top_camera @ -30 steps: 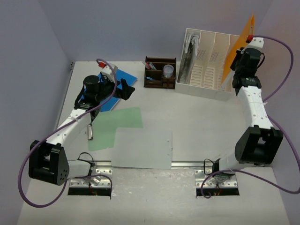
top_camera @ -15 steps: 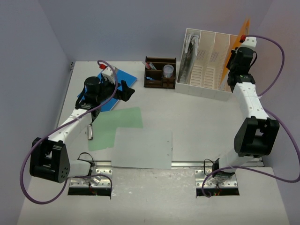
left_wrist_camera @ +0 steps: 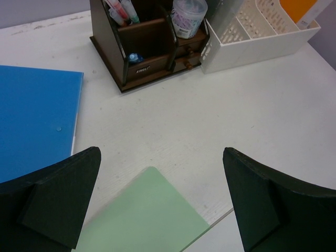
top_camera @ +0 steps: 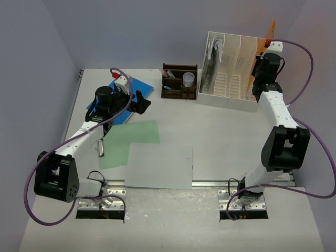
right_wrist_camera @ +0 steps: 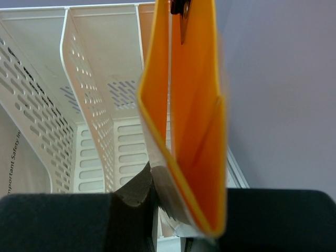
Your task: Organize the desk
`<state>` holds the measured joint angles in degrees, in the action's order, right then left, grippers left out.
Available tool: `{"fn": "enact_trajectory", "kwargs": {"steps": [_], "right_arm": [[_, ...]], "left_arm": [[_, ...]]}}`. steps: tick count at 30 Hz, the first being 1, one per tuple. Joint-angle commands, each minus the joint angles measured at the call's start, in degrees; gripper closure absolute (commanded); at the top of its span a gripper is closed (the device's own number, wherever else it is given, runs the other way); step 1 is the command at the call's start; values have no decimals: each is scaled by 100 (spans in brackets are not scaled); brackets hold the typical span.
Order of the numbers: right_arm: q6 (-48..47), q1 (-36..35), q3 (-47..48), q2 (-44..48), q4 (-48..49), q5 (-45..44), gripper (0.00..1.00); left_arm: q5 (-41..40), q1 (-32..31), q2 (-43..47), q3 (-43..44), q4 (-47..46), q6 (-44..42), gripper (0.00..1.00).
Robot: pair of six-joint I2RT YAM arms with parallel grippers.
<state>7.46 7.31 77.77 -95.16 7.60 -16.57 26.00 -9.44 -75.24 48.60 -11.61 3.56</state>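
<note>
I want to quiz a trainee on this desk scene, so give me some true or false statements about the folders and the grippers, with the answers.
1. The left gripper is open and holds nothing. True.
2. The right gripper grips a blue folder. False: it is shut on the orange folder, at the right end of the file rack.
3. The blue folder lies flat on the desk. True.
4. The pen organizer stands right of the file rack. False: it stands left of it.

Matt, faintly scuffed: large white worktop [left_wrist_camera: 236, 105]. Smooth wood: dark brown box-shaped organizer [left_wrist_camera: 149, 42]. Apparently glossy plastic: thin orange folder [right_wrist_camera: 197, 115].
</note>
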Motion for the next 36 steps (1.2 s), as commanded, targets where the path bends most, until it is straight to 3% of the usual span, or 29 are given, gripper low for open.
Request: {"fn": "enact_trajectory", "kwargs": {"steps": [1,11,19,21,22,23,26,31,33,36], "right_arm": [[62,-13,23,-12,760,-65,100],[230,-10,-497,87,486,102,100],[219,-2,-1014,143,264,167,98],[202,-2,-1016,128,203,226,81],[196,-2,-953,122,134,284,64],[197,-2,-896,135,45,348,53],[138,-10,-623,269,-205,678,30],[-230,-19,-8,480,-655,1297,14],[-569,-46,351,604,-959,1619,5],[-930,-138,624,885,-1207,2368,5]], "left_arm": [[66,115,1,-50,-245,69,0],[20,144,-8,-105,-174,83,0],[-1328,153,-184,126,315,-159,0],[-1466,166,-267,314,558,-211,0],[-1420,189,-342,401,776,-188,0],[-1301,259,-385,466,904,-145,0],[-766,559,-478,674,1132,47,0],[-306,926,-641,1145,1732,-22,0],[60,1388,-893,1520,2074,-214,0],[459,1846,-1291,2137,2608,-513,0]]}}
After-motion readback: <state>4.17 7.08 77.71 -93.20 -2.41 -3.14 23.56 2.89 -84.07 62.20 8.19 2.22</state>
